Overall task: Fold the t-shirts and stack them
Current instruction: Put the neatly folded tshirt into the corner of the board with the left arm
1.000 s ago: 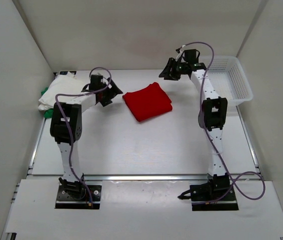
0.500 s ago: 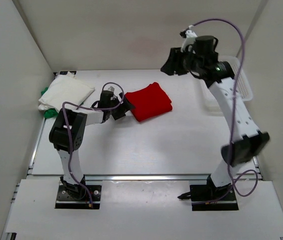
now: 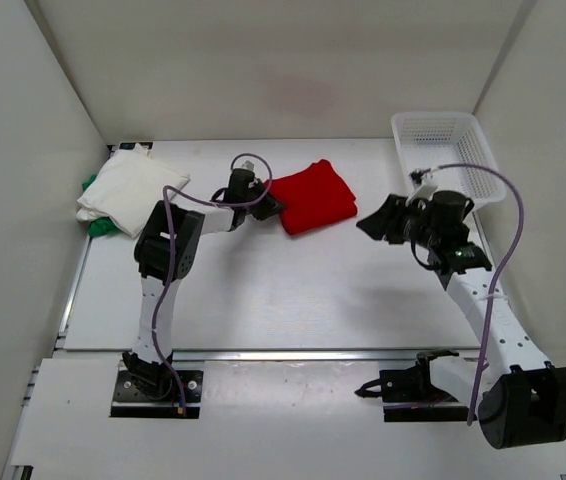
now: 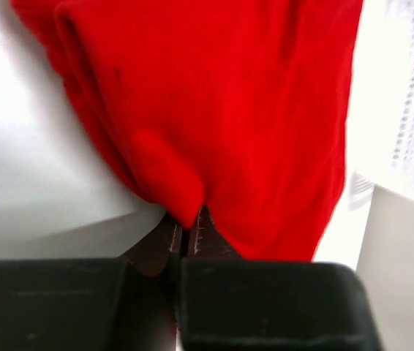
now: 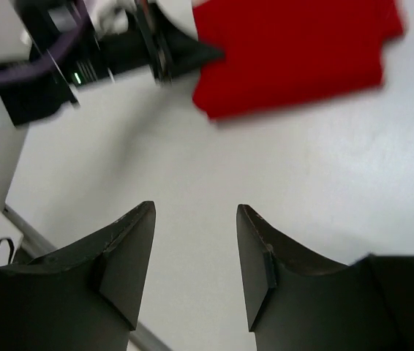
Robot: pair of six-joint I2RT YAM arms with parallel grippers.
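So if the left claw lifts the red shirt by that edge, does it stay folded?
Probably not: the red shirt is soft cloth, bunching where the left claw pinches it, so it would likely sag open. It looks light; dragging may rumple the folds.

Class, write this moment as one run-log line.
left gripper: shut on red t-shirt edge | right gripper: open, empty | white t-shirt: atop green t-shirt, far left

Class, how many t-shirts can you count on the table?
3. The red t-shirt lies centrally; the white t-shirt sits far left atop the green t-shirt, which is mostly hidden.
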